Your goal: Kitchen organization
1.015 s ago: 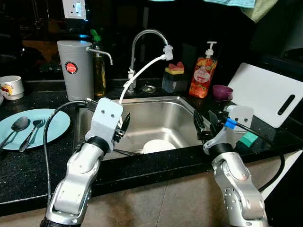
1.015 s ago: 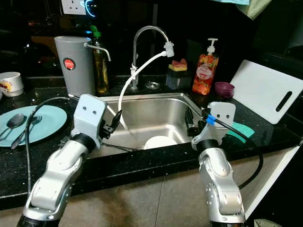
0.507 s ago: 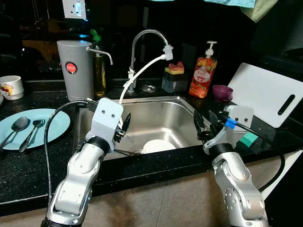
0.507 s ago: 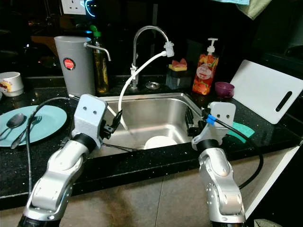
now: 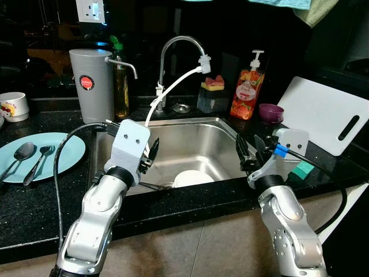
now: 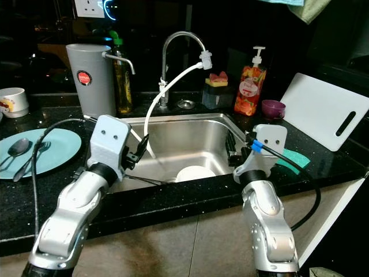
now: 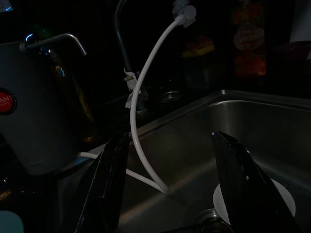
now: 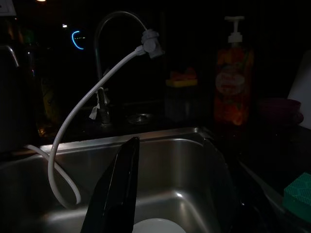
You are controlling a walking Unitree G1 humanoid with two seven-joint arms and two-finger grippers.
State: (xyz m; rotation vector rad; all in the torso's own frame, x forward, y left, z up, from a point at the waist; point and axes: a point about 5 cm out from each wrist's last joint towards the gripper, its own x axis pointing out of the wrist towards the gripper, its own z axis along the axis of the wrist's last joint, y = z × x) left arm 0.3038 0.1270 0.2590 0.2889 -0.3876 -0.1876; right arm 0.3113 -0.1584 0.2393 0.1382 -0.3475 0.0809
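Note:
A white plate (image 5: 192,177) lies at the bottom of the steel sink (image 5: 190,135); a thin utensil (image 5: 151,186) lies beside it. My left gripper (image 5: 152,152) hovers open over the sink's left side, nothing between its fingers (image 7: 109,182). My right gripper (image 5: 248,151) hangs open above the sink's right rim, also empty, two black fingers (image 8: 116,187) in its wrist view. A light blue plate (image 5: 63,151) with a spoon (image 5: 22,153) and fork (image 5: 40,158) rests on the black counter to the left.
A faucet (image 5: 176,52) with a white hose (image 5: 170,86) arches over the sink. Behind stand a grey dispenser (image 5: 91,83), an oil bottle (image 5: 120,86), sponge holder (image 5: 212,95), orange soap pump (image 5: 247,92) and purple bowl (image 5: 270,112). White cutting board (image 5: 326,112), green sponge (image 5: 302,169) right; mug (image 5: 12,106) far left.

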